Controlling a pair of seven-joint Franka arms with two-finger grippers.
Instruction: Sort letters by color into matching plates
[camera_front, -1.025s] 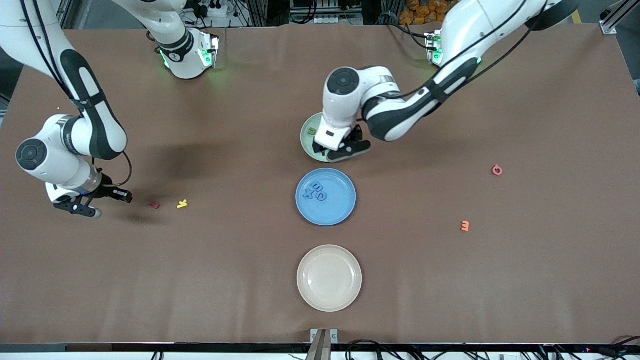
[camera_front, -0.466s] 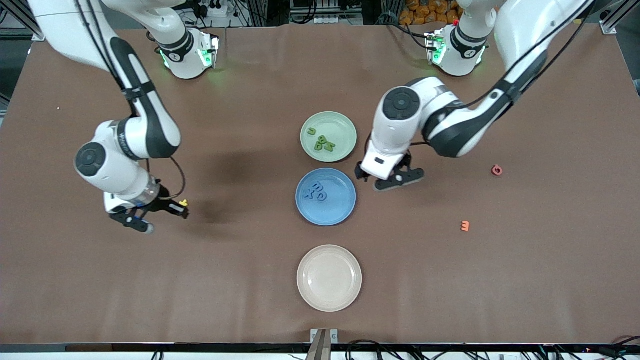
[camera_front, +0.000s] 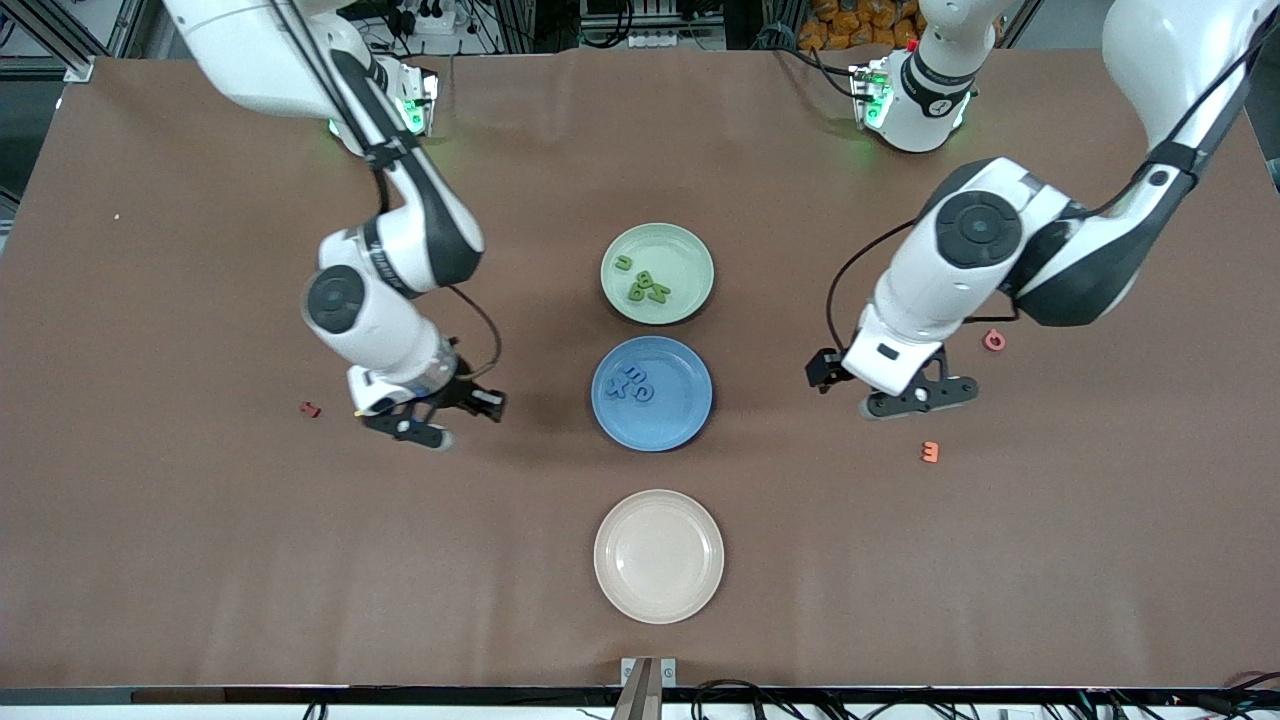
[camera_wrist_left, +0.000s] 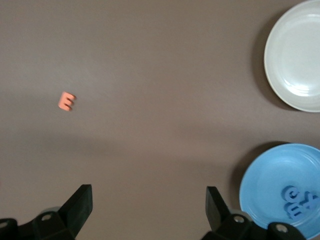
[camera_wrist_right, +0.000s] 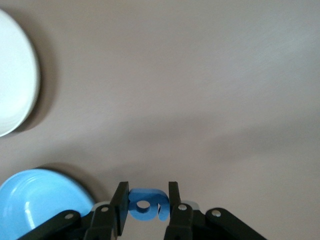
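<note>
gripping chunky blue letter (camera_wrist_right: 145, 203), right gripper (camera_wrist_right: 146, 202)

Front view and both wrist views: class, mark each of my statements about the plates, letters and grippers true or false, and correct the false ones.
1. The right gripper holds a blue letter. True.
2. The left gripper is shut on the orange letter. False: it is open and empty; that letter lies on the table.
3. The beige plate holds letters. False: it is empty.
4. The green plate holds green letters. True.
</note>
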